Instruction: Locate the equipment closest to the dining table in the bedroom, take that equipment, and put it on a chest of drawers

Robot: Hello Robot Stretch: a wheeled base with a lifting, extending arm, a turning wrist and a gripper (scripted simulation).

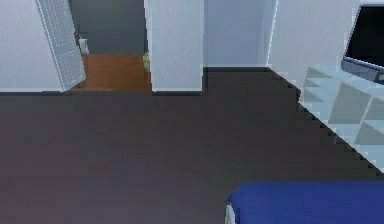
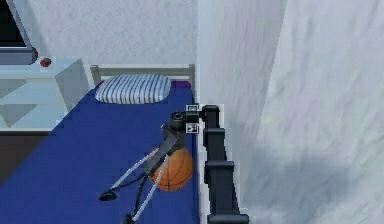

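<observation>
An orange ball point(image 2: 174, 172) with dark seams shows over the blue bed point(image 2: 70, 150) in the arm side view, beside the dark arm bar point(image 2: 218, 175). The gripper point(image 2: 118, 206) reaches down and left from its dark body, its thin fingers point(image 2: 135, 175) running past the ball. I cannot tell whether the gripper holds the ball or whether the ball lies on the bedcover. A striped pillow point(image 2: 133, 90) rests at the head of the bed against a pale headboard point(image 2: 140, 70).
A white shelf unit point(image 1: 345, 100) with a dark screen point(image 1: 366, 40) stands at the forward view's right. The bed's blue corner point(image 1: 300, 203) fills the bottom right. Dark floor point(image 1: 150, 130) leads to an open white door point(image 1: 62, 40) and a doorway with orange flooring point(image 1: 112, 72). A small red thing point(image 2: 45, 62) sits on a white unit point(image 2: 35, 90).
</observation>
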